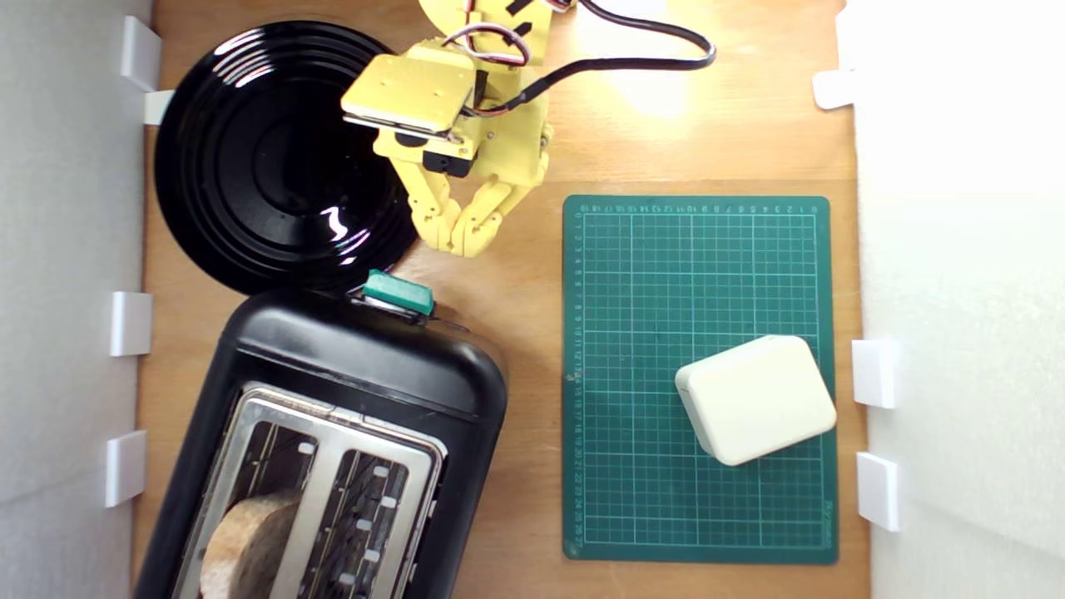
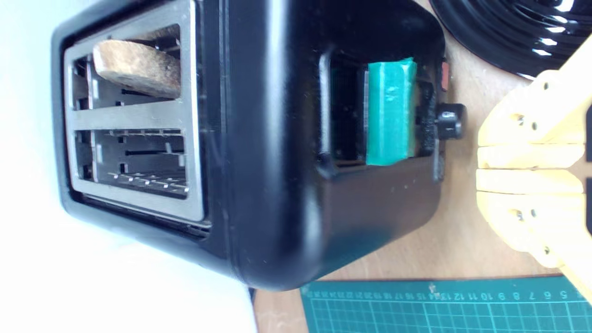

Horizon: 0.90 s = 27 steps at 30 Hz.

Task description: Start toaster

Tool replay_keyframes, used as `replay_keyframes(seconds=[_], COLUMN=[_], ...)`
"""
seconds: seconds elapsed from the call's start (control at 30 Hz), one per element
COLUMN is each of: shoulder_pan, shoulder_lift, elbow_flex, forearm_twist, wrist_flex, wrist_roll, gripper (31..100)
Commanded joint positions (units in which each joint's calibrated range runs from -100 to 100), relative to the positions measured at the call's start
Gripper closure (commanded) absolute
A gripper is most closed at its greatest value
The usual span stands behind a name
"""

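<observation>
The pincer (image 1: 463, 241) hangs closed and empty, just apart from the toaster's (image 1: 333, 374) teal lever (image 1: 398, 291), near the desk's (image 1: 532, 333) middle.

- The exterior view looks straight down on the whole bench (image 1: 532, 150) from high overhead.
- The wrist view sits close, facing the toaster (image 2: 277, 185) end-on.
- Both share the toaster (image 1: 333, 433) and green mat (image 1: 699, 249).
</observation>
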Motion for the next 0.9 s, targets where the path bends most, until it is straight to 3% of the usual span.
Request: replay_keyframes(seconds=[0.0,0.47,0.6,0.87], shoulder_pan=[-0.11,2.51,2.59,4.18], shoulder_lift=[2.17,3.5,3.75,4.17], elbow_flex=[-8.13,-13.22,-13.31,-13.22], forearm_twist=[0.19,0.38,3.94,3.85], wrist_flex=[-0.66,-6.06,-6.06,-6.14], wrist_roll=[-0.28,0.19,1.45,2.6], gripper=[98.9,98.9,98.9,98.9])
